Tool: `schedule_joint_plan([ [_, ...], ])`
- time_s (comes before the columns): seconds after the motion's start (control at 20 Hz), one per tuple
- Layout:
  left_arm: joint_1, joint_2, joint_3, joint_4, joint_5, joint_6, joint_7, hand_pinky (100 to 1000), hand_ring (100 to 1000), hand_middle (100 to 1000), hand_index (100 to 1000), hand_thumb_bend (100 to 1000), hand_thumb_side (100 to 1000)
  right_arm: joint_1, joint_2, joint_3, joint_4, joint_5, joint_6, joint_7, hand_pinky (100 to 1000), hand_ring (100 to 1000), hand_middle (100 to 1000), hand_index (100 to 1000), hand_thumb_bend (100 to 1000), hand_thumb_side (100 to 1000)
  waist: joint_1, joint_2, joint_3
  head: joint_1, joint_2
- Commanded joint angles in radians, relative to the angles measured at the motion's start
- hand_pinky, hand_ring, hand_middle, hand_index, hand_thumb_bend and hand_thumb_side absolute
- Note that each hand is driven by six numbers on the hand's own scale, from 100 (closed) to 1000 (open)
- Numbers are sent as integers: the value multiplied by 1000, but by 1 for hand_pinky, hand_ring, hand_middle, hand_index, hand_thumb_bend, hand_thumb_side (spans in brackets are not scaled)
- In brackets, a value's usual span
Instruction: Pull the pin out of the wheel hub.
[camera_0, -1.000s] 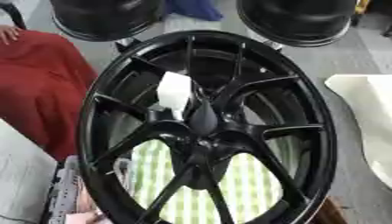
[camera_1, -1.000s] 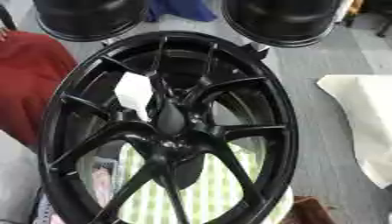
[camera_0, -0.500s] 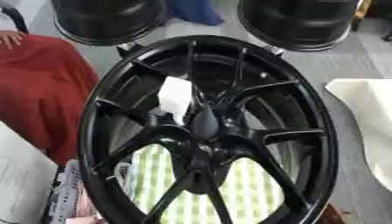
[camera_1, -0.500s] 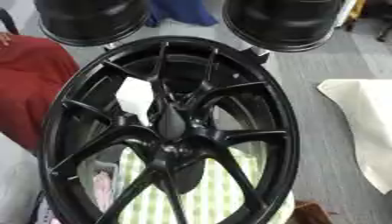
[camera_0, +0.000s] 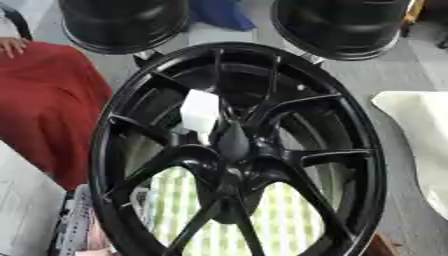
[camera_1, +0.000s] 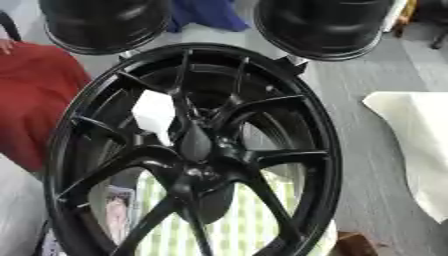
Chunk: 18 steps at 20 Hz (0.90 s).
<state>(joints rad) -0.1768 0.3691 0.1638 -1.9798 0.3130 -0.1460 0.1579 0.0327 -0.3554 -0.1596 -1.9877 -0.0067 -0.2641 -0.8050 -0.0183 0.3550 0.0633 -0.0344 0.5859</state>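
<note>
Now a black wheel fills the view, with a white block-shaped piece, likely the pin, sitting just above and left of its hub. No fingers show, so their state cannot be told. Red cloth lies left of the wheel.

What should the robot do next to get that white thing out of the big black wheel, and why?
Probably bring a hand into view and reach for the white pin. It sits among the spokes just up and left of the hub of the wheel, and no robot hand shows in either view, so nothing is holding it yet.
</note>
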Motion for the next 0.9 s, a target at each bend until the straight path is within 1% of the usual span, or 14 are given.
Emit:
schedule_joint_plan([
  [0.05, -13, 87, 0, -20, 5, -26, 3, 968, 710, 716, 859, 100, 674, 6, -17, -6, -12, 8, 1, -3, 541, 618, 560, 569, 242, 308, 6, -21, 2, -10, -7],
  [0.2, -26, 191, -6, -20, 16, -67, 7, 956, 709, 714, 855, 100, 640, 15, -21, -7, -12, 17, 1, -7, 541, 618, 559, 569, 244, 307, 12, -25, 5, -15, 0],
  [0.35, -53, 314, -16, -20, 17, -115, 6, 945, 712, 717, 855, 100, 614, 24, -23, -5, -12, 23, 4, -9, 540, 618, 559, 569, 244, 308, 18, -30, 8, -21, 9],
  [0.55, -102, 483, -38, -20, 11, -151, -17, 930, 718, 725, 861, 100, 586, 35, -26, -5, -12, 30, 7, -12, 540, 617, 559, 568, 245, 308, 23, -38, 12, -26, 16],
  [0.7, -141, 574, -54, -20, 16, -152, -70, 925, 718, 725, 863, 100, 575, 41, -28, -3, -12, 33, 9, -14, 539, 617, 559, 568, 246, 308, 27, -42, 14, -30, 23],
  [0.75, -155, 602, -58, -20, 17, -148, -91, 920, 720, 726, 862, 100, 551, 43, -29, -2, -12, 34, 10, -14, 539, 617, 558, 568, 247, 308, 28, -44, 15, -31, 24],
  [0.9, -204, 685, -78, -20, 7, -131, -184, 910, 726, 734, 866, 100, 517, 52, -33, -2, -12, 39, 11, -14, 539, 617, 558, 568, 249, 307, 31, -50, 16, -38, 35],
])
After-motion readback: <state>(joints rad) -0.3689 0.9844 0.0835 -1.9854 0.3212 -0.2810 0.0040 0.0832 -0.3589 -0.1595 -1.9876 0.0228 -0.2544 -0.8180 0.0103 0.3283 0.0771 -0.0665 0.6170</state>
